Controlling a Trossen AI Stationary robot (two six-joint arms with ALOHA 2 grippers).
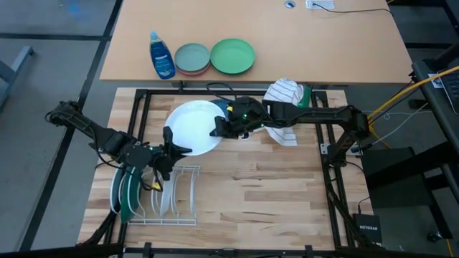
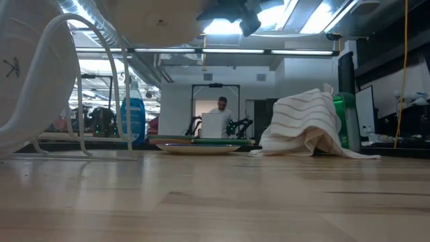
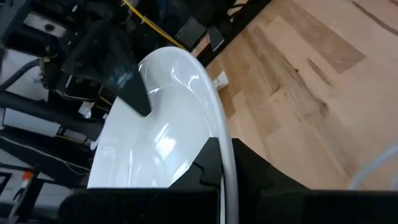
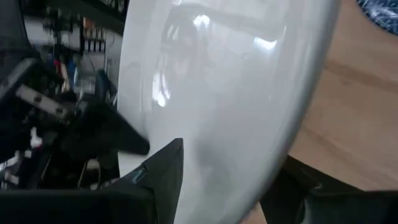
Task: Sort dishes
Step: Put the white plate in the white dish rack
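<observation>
A white plate (image 1: 192, 127) is held above the table by my left gripper. My left gripper (image 1: 171, 148) is shut on its near-left rim, and my right gripper (image 1: 219, 129) is open around its right rim. In the low view its underside (image 2: 158, 20) shows at the top. A dark blue speckled plate (image 4: 380, 9) lies flat on the table under the right arm. A dark green plate (image 1: 130, 195) and white plates (image 1: 166, 192) stand on edge in the wire rack (image 1: 188, 188). My left gripper pinches the white plate's rim (image 3: 219, 138) between its two fingers, one on the upper face and one under it, coming level from the table's near-left side. The plate is lifted clear of the table. My right gripper has the opposite rim (image 4: 205, 186) between its two open fingers (image 4: 163, 171), coming level from the table's right side. The plate is clear of the table.
A striped towel (image 1: 284, 93) lies heaped at the back right beside a green object (image 1: 306, 96). On the far table stand a blue soap bottle (image 1: 161, 56), a grey-blue plate on a pink one (image 1: 192, 59) and a light green plate (image 1: 232, 56).
</observation>
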